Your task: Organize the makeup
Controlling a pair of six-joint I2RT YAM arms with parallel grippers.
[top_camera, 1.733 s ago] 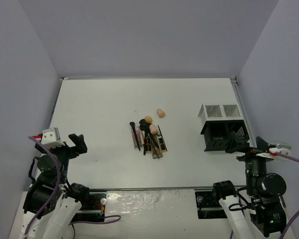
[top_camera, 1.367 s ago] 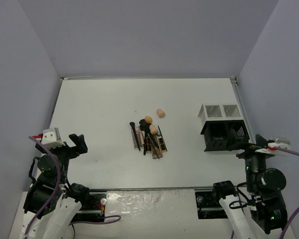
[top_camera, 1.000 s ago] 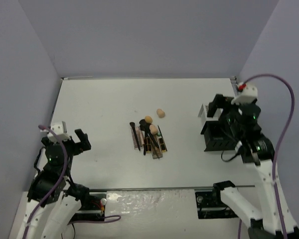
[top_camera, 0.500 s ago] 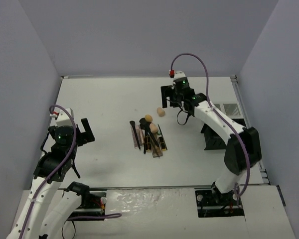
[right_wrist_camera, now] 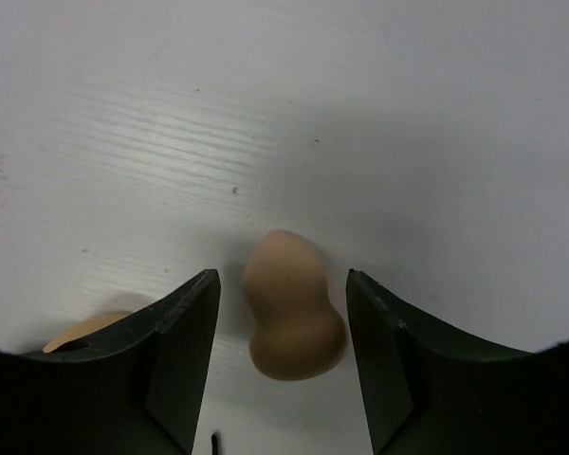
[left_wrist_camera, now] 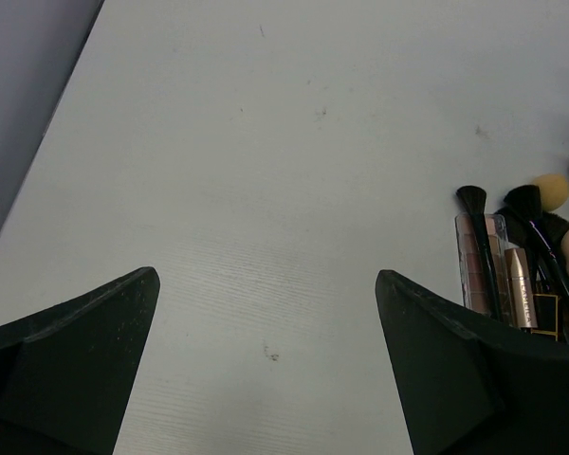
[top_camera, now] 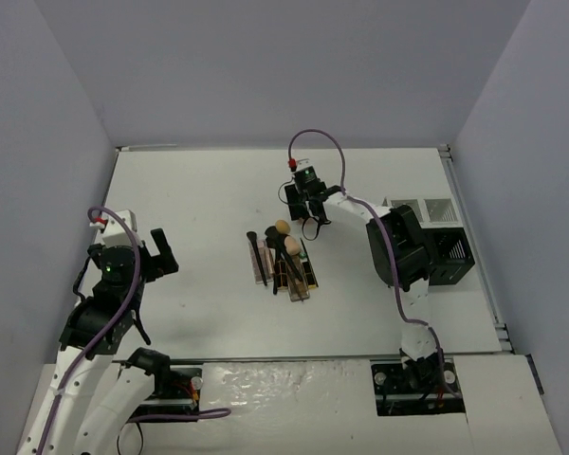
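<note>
Right jaws, at the end of the right arm (top_camera: 353, 202), stand partly open in the top view. They are lowered at the far edge of the makeup pile (top_camera: 283, 258) near the middle of the counter (top_camera: 190, 199), and the sponge beneath them is hidden here. Two tan sponges (top_camera: 283, 227) lie at the far end of the pile, touching slim black brushes (top_camera: 253, 245) and narrow palettes (top_camera: 303, 277) laid side by side; the palettes cannot be counted from this height. The black-and-white organizer (top_camera: 448, 258) stands well apart on the right. The left jaws, on the left arm (top_camera: 109, 284), hang wide open and empty over the left side of the counter.

From the left wrist, two dark fingers (left_wrist_camera: 76, 360) frame bare counter (left_wrist_camera: 266, 142). At the right edge lie at least three brushes (left_wrist_camera: 471, 197), two sponges (left_wrist_camera: 553, 190) and at least three palettes (left_wrist_camera: 467, 265), one of them pink under a clear lid. No lettering can be made out.

From the right wrist, the right jaws straddle one egg-shaped sponge (right_wrist_camera: 294, 322) lying on the counter (right_wrist_camera: 408, 95). A thin gap shows at the finger (right_wrist_camera: 171, 360) on the left of this view. Whether the other finger touches the sponge cannot be told. A second sponge (right_wrist_camera: 81, 332) peeks out behind the left finger.
</note>
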